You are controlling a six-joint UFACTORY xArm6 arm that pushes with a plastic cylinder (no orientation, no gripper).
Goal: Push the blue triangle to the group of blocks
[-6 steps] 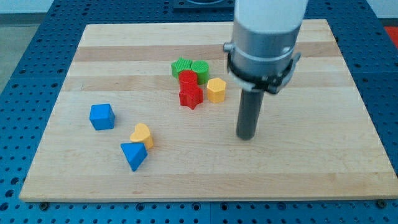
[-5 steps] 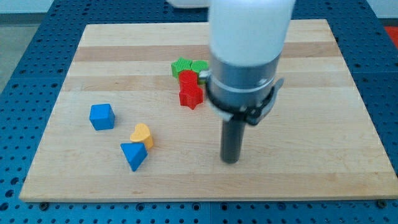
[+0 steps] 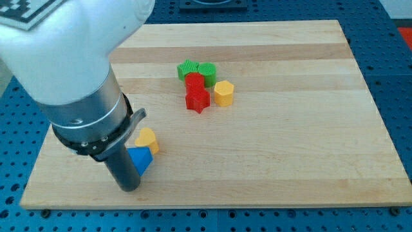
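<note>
The blue triangle (image 3: 141, 160) lies near the board's bottom left, partly hidden by my rod. My tip (image 3: 127, 187) rests on the board just to the left of and below it, touching or almost touching it. A yellow heart-shaped block (image 3: 147, 139) sits right above the triangle. The group of blocks is at the upper middle: a green star-like block (image 3: 187, 68), a green round block (image 3: 207, 72), a red round block (image 3: 194, 82), a red star-like block (image 3: 197, 100) and a yellow hexagonal block (image 3: 223, 93).
My arm's wide body (image 3: 71, 71) covers the left part of the wooden board (image 3: 309, 129) and hides the blue cube seen earlier. The board's bottom edge runs just below my tip.
My tip has swept from the board's right-middle to the bottom left, stopping beside the blue triangle. The arm now covers the blue cube. No block has visibly moved.
</note>
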